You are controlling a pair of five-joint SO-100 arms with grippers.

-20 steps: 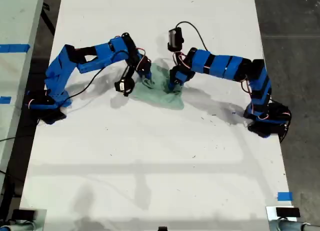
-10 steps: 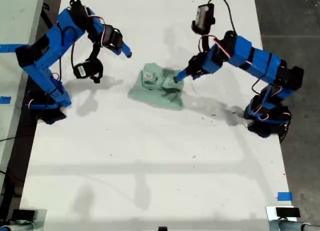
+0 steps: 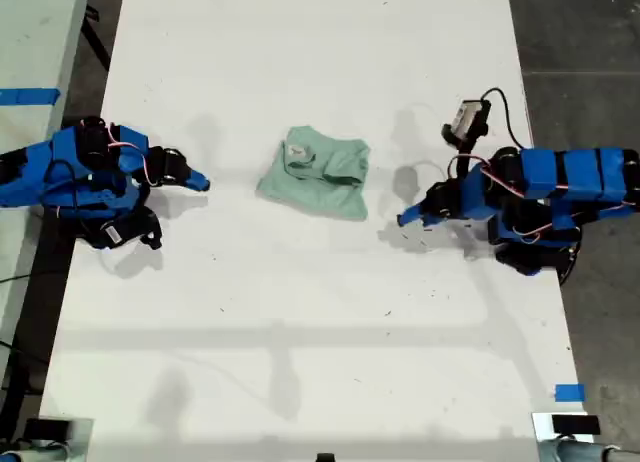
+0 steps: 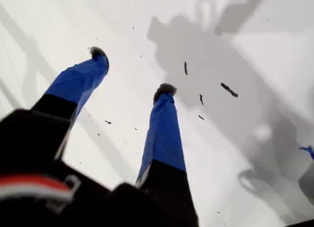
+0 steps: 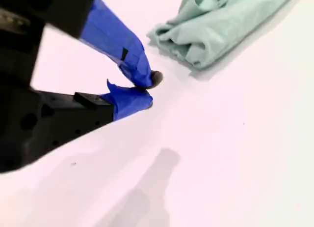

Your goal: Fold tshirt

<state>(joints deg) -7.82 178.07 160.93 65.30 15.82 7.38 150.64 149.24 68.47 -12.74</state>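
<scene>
Wide white surface (image 3: 300, 362), flecked with dark specks. Near its middle in the exterior view, lying as a small rumpled bundle well apart from both arms: plain pale mint-green short-sleeved cloth tshirt (image 3: 318, 172). Probably folded already, but loosely, so square the edges only if needed. Bring my first end effector (image 4: 132, 70), fingers spread and empty over bare surface, in low. Open my second end effector (image 5: 151, 89), tips pressed together on nothing near the bundle, before any pinch. Avoid snagging the small white label (image 3: 297, 154).
</scene>
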